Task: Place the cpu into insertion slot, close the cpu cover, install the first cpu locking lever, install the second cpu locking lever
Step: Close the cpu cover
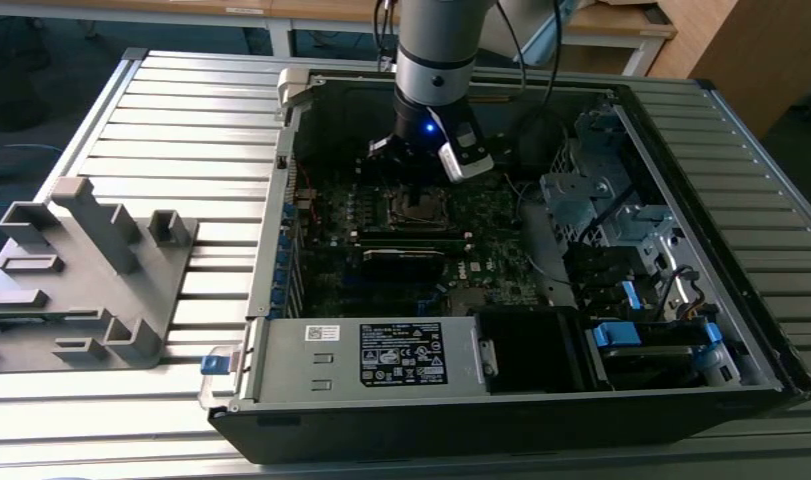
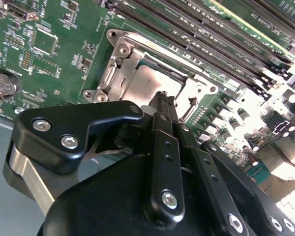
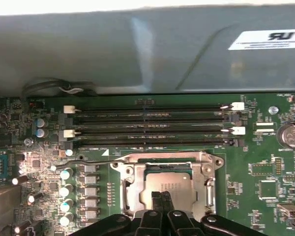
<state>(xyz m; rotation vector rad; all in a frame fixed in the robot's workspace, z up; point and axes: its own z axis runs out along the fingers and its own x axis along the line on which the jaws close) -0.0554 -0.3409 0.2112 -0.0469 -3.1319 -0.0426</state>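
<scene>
cpu (image 3: pixel 165 186) sits flat in insertion slot (image 1: pixel 412 209) on the mobo (image 3: pixel 265 164). cpu cover (image 3: pixel 132 189) lies down around it, chip top showing thru the window. My end effector (image 3: pixel 161 195) is right over the cpu, fingers together w/ nothing between; can't tell if tips touch the chip. RAM slots (image 3: pixel 147 125) run just beside the socket. All inside open pc case (image 1: pixel 265 250) on slatted desk (image 1: pixel 178 110); grey fixture (image 1: pixel 85 270) at the exterior view's left.

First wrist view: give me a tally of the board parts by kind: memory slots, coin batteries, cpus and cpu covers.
memory slots: 4
coin battery: 1
cpu: 1
cpu cover: 1
Total: 7
</scene>
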